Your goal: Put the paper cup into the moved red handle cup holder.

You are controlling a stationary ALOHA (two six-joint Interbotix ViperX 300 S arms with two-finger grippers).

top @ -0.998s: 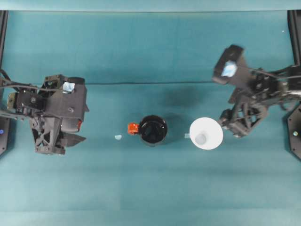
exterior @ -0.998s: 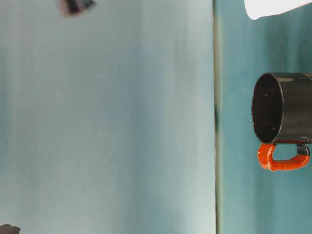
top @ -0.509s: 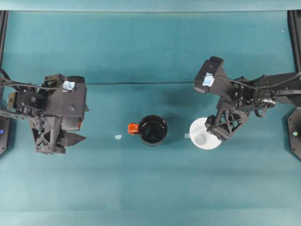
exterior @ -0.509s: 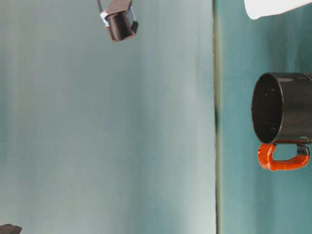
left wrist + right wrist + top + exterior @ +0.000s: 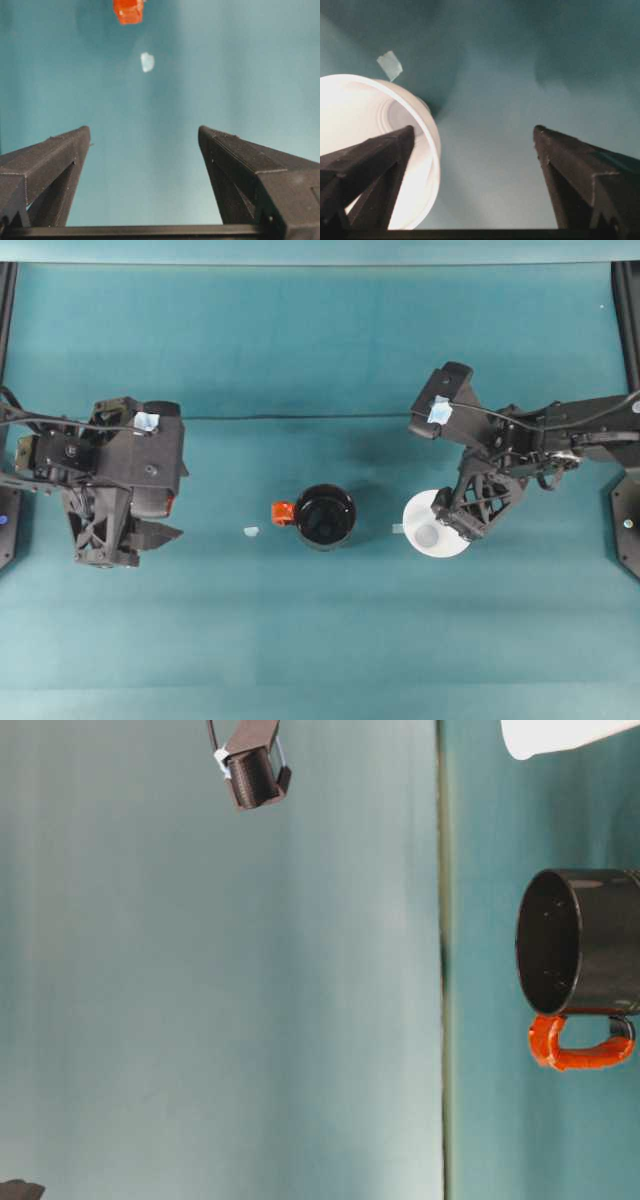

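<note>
Standing upright near the middle of the teal table (image 5: 320, 640), the red handle cup holder (image 5: 326, 516) has its open mouth facing up and its orange-red handle (image 5: 283, 512) jutting toward the table's left edge. The table-level view shows the same holder (image 5: 580, 955) resting on the table surface, handle (image 5: 580, 1045) at its side, interior dark.

The paper cup (image 5: 428, 530) stands upright between the holder and the table's right edge, apart from the holder, with a strip of bare table between them. Its rim is partly covered in the overhead view by the right gripper (image 5: 463, 516). In the right wrist view the right gripper (image 5: 475, 137) is spread wide: 1 finger (image 5: 370, 167) lies over the cup's mouth (image 5: 365, 125), the other finger (image 5: 580, 170) is over bare table outside the cup. The jaws grasp nothing; whether the finger touches the rim cannot be told.

The left gripper (image 5: 150, 533) sits near the table's left edge, well apart from both cups. The left wrist view shows the left gripper (image 5: 142, 137) wide open and holding nothing, with the handle (image 5: 128, 11) and a small pale scrap (image 5: 147, 62) ahead of it. A second pale scrap (image 5: 389, 64) lies beside the paper cup.
</note>
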